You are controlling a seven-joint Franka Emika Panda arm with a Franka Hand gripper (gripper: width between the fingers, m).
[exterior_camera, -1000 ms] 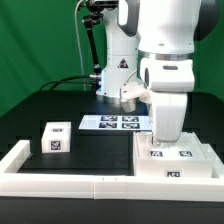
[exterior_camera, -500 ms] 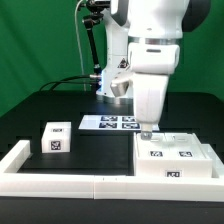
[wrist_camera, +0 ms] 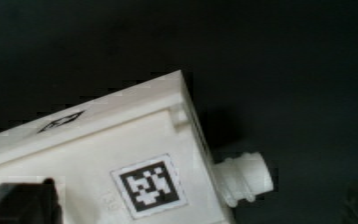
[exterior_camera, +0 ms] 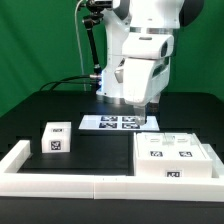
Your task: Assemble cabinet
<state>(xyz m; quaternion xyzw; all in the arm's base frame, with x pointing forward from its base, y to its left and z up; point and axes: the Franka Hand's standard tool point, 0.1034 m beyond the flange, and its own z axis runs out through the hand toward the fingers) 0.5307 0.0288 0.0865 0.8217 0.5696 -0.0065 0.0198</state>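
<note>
The white cabinet body [exterior_camera: 175, 158] lies at the exterior view's right, inside the border rail, with tags on its top and front. A small white tagged block [exterior_camera: 56, 138] stands at the left. My gripper [exterior_camera: 143, 110] hangs above the gap between the marker board and the cabinet body, clear of both, with nothing seen in it. Its fingers are too small and dark in the exterior view to tell whether they are open or shut. The wrist view shows the cabinet body [wrist_camera: 105, 140], two tags [wrist_camera: 149, 185] and a round knob [wrist_camera: 247, 178] on its side; dark fingertips show at the lower corners.
The marker board [exterior_camera: 112, 122] lies flat behind the cabinet body. A long low white border rail [exterior_camera: 70, 183] runs along the front and up the left side. The arm's base [exterior_camera: 112, 70] stands at the back, before a green curtain.
The arm has risen and swung toward the exterior view's left, away from the cabinet body's back edge. The cabinet body and small block have not moved.
</note>
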